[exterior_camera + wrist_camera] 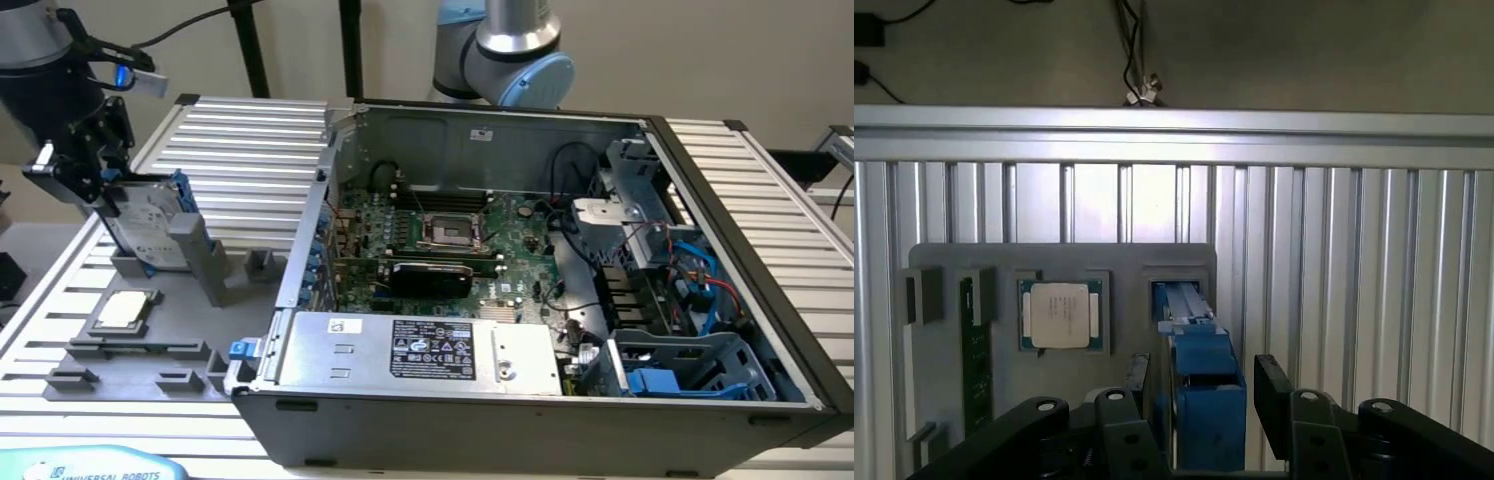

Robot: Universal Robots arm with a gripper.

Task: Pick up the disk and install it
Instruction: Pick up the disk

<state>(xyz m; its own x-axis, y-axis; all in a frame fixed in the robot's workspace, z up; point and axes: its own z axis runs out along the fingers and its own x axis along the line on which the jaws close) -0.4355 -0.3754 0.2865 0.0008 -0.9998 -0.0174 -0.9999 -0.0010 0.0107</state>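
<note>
At the exterior view's left, the gripper [114, 188] hangs over the disk [144, 235]. The disk stands on edge in a slot of the grey fixture plate [243, 308], which lies on the slatted table [254, 140]. From this side the gap of the jaws is hard to judge.

The wrist view settles it. There the gripper [1202, 375] straddles the disk [1199, 335] with one black finger on each side of its blue carrier frame. The jaws are apart, and a sliver of the pale table [1354, 300] shows between the frame and one finger. The disk sits down in its slot.

Near the disk's holder, towards the near edge of the plate, one square chip [120, 308] lies flat in its seat. The wrist view looks straight down on this chip [1061, 315] and on the fixture plate [1004, 258]. It also brings out one green memory strip [976, 355] lying just beside the chip.

Further right, the exterior view takes in one open computer case [747, 200] resting on the table. Inside it are one motherboard [441, 225], one silver box [427, 350] with a black-and-white label at the near wall, and one blue cage [681, 375] in the near right corner. A joint of the arm [514, 55] stands beyond the far wall.

The count is one disk, one chip, one memory strip, one case and two fingers.
</note>
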